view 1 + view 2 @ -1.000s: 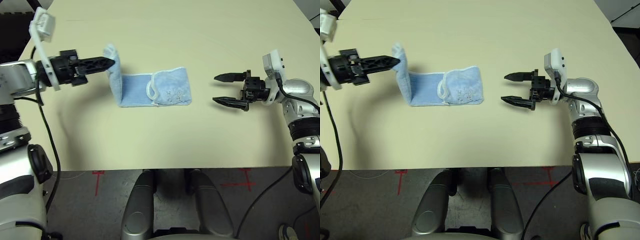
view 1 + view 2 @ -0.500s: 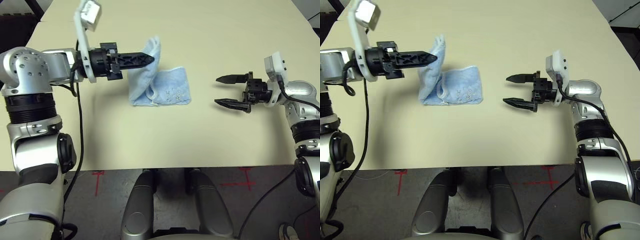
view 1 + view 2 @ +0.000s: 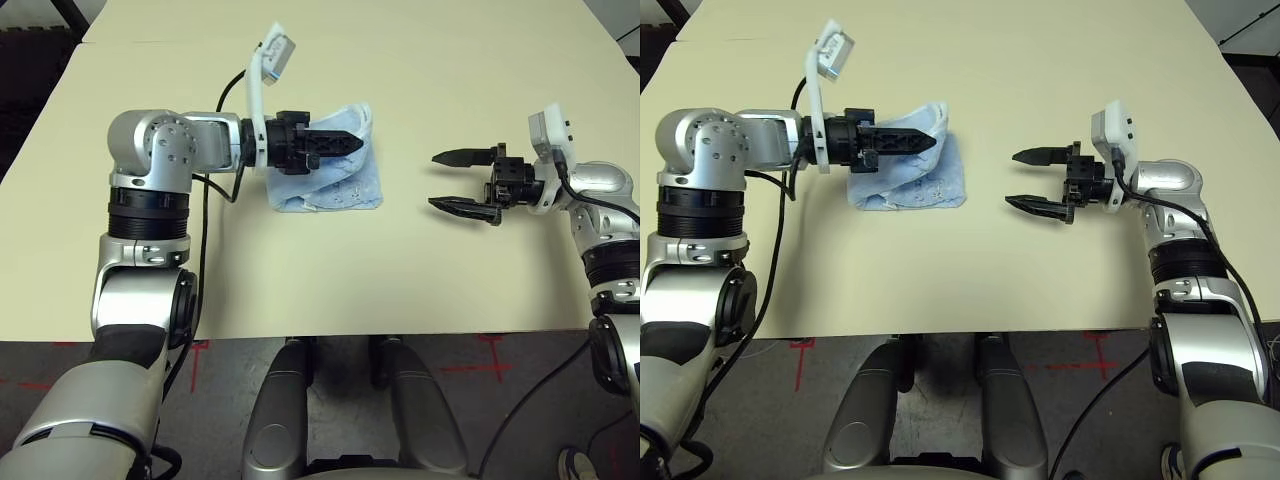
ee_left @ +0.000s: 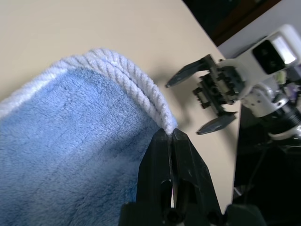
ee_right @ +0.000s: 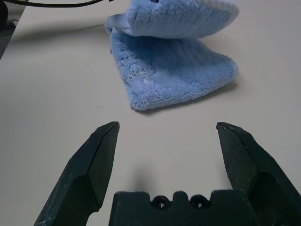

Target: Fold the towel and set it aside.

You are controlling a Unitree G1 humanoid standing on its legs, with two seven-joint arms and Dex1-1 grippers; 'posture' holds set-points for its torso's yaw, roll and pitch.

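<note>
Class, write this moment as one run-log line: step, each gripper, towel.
step: folding | left gripper: shut on towel edge, carried over lower layer | right gripper: open, apart from towel | towel: on table, top flap raised

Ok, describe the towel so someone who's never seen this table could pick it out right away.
On the wide beige table, look between the robot's two arms, nearer its left one. The towel is a small light blue terry cloth with white corded edging, partly folded over itself. Its upper flap is pinched in the shut left pincer; the open right pincer holds nothing.
</note>
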